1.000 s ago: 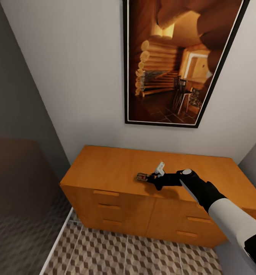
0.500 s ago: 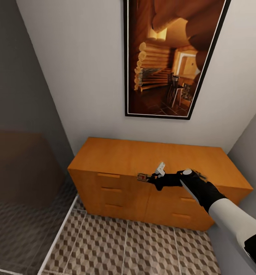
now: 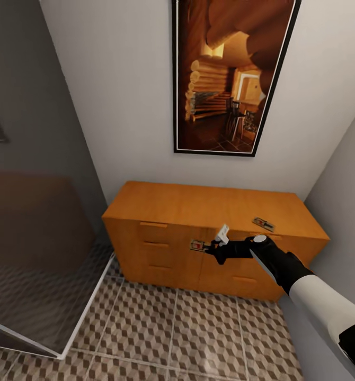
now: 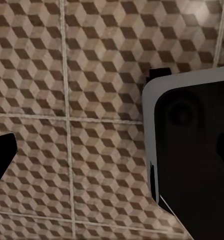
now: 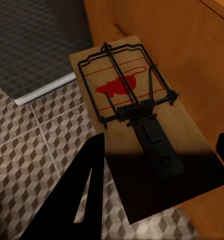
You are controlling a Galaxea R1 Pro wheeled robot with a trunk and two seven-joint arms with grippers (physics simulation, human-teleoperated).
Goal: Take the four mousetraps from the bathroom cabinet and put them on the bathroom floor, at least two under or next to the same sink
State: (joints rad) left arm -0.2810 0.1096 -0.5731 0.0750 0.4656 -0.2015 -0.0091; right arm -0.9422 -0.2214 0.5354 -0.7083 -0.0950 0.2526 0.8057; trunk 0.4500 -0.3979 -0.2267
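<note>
Right gripper [image 3: 208,246] pinching our mousetrap [image 3: 198,245] in air before cabinet [image 3: 161,248] front; second mousetrap [image 3: 263,224] near cabinet top's right edge. Left gripper: empty.

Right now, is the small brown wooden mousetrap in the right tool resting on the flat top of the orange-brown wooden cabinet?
No, the right tool holds the mousetrap off the cabinet, before its drawer fronts.

Small flat brown wooden mousetrap [image 5: 137,135] with dark wire and a red mouse print: held level in mid-air before the drawer fronts of the wide orange-brown wooden cabinet [image 3: 167,248], above the cube-patterned tiled bathroom floor [image 3: 161,333]. Second, similar mousetrap [image 3: 264,224]: lying flat on the cabinet's top, near its right end.
</note>
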